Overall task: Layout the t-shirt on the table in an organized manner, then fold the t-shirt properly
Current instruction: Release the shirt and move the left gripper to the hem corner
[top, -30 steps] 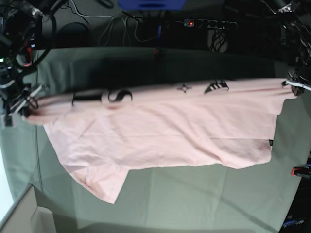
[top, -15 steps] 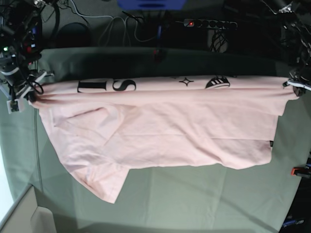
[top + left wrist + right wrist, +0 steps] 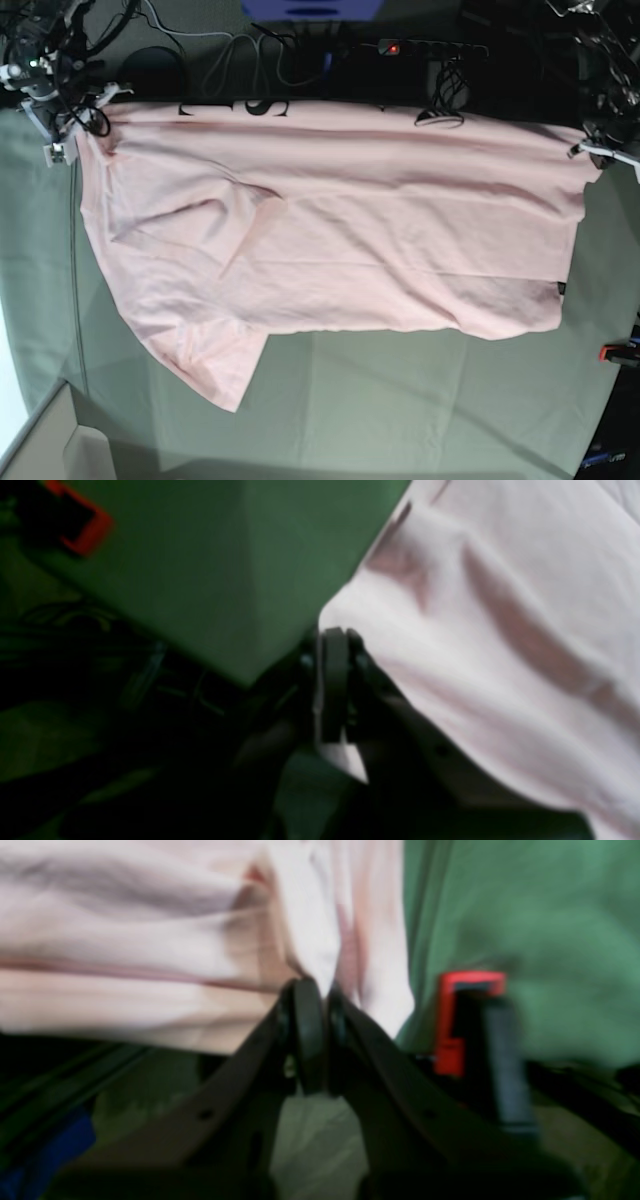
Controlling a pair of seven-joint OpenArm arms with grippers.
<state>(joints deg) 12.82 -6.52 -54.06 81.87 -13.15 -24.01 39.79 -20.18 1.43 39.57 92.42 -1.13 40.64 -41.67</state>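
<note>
The left gripper (image 3: 334, 680) had its jaws pressed together on a pinch of pale pink fabric, a corner of the t-shirt (image 3: 330, 240), out past the desk's edge by a red clamp (image 3: 82, 527). The right gripper (image 3: 315, 1035) was likewise clamped tight on the shirt's cloth, its jaws closed with a fold bunched between them, beside another red clamp (image 3: 467, 1022) on the desk (image 3: 420, 400) rim.

In the base view the left gripper (image 3: 592, 148) sat at the right end of the desk's far edge and the right gripper (image 3: 62, 112) at the left end of that edge, with the shirt's upper border stretched taut between them. From that line the shirt ran down over the grey-green cloth towards the near edge. Black lettering (image 3: 228, 107) showed only as a strip along the far border, so most of the print could not be seen. The body lay fairly smooth, but a crease puckered the left-centre, and a flap, possibly a sleeve, trailed towards the near left corner.

As a judgement, the laying-out appeared well under way but unfinished: the garment was spread wide yet held by both grippers, with its far border at or over the desk's far edge. Setting it down flat, smoothing the crease and trailing flap, and all the folding remained to be done.
</note>
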